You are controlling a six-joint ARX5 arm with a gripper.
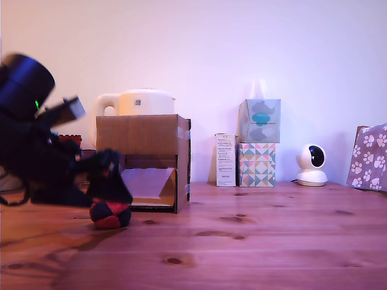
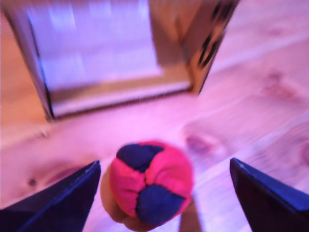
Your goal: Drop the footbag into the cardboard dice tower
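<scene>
The red and navy footbag [image 1: 110,215] [image 2: 150,182] rests on the wooden table in front of the cardboard dice tower [image 1: 145,158] [image 2: 111,58]. The tower is a brown box with a front cut-out showing a pale slanted ramp [image 1: 147,181]. My gripper [image 1: 109,181] [image 2: 164,193] hovers just above the footbag, open. One dark finger [image 2: 63,200] stands on each side of the ball, and neither touches it. The wrist view is blurred.
A white kettle [image 1: 138,103] stands behind the tower. Toward the exterior view's right are a small white carton [image 1: 225,159], two stacked tissue boxes [image 1: 257,143], a white camera [image 1: 311,165] and a paw-print bag [image 1: 369,157]. The arm's dark body [image 1: 30,145] fills the left.
</scene>
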